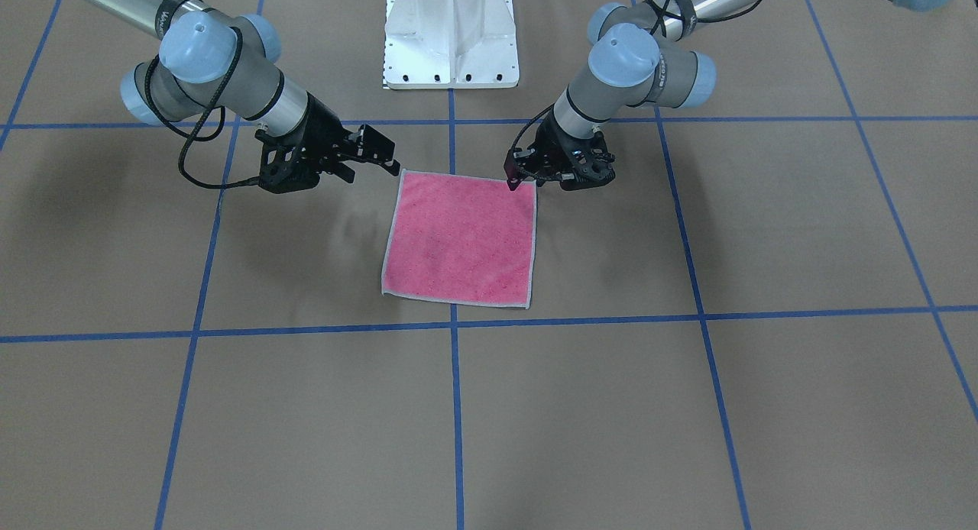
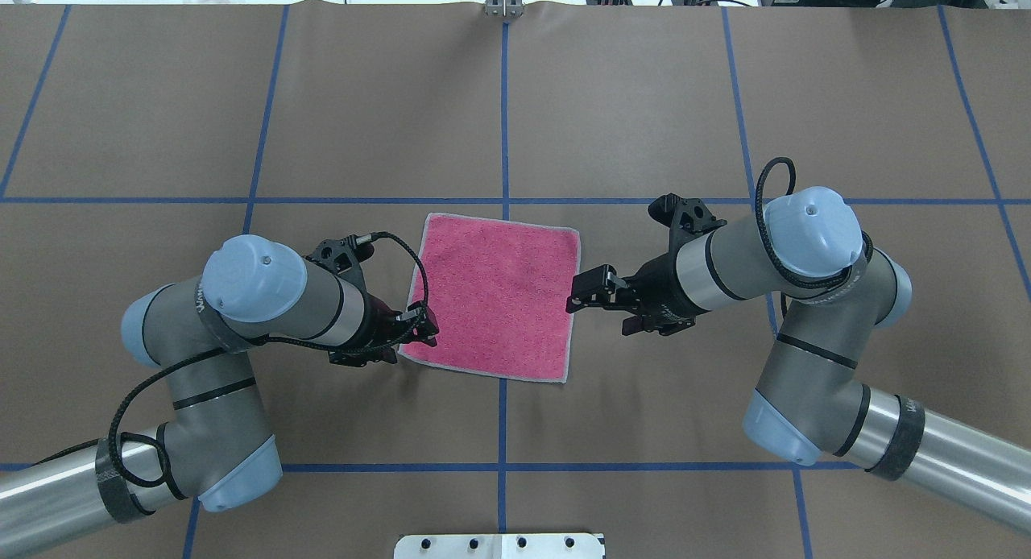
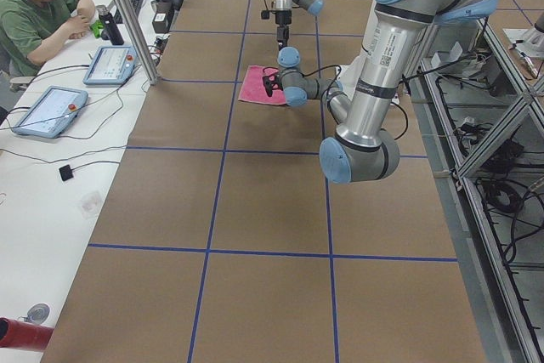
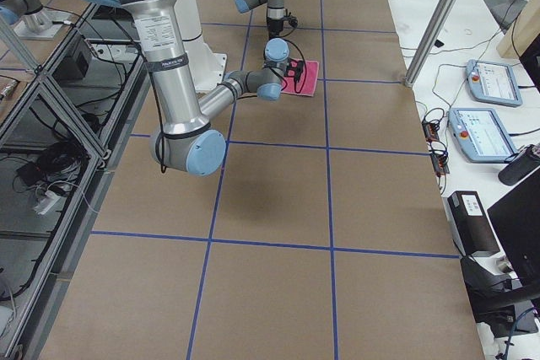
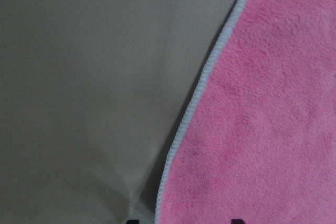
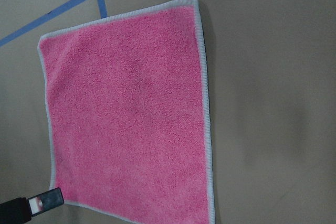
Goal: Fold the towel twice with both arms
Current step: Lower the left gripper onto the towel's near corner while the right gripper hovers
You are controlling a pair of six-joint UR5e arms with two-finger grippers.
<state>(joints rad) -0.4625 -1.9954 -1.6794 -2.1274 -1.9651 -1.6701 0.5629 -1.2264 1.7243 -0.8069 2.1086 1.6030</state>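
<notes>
The towel (image 1: pixel 458 236) (image 2: pixel 495 297) lies flat and unfolded on the brown table, pink face up, with a light grey border. My left gripper (image 2: pixel 423 333) (image 1: pixel 518 177) is low at the towel's corner nearest the robot on its left side. It is open, and in the left wrist view the towel's border (image 5: pixel 194 103) runs between the two fingertips. My right gripper (image 2: pixel 581 291) (image 1: pixel 382 157) is open and hovers just off the towel's right edge, holding nothing. One right finger (image 6: pixel 37 203) shows in the right wrist view beside the towel (image 6: pixel 126 114).
The white bolted pedestal base (image 1: pixel 451 33) (image 2: pixel 499 545) stands on the robot's side of the table. Blue tape lines (image 2: pixel 504 116) grid the brown surface. A person (image 3: pixel 38 6) sits at a side table with tablets (image 3: pixel 110 64) beyond the table's far edge.
</notes>
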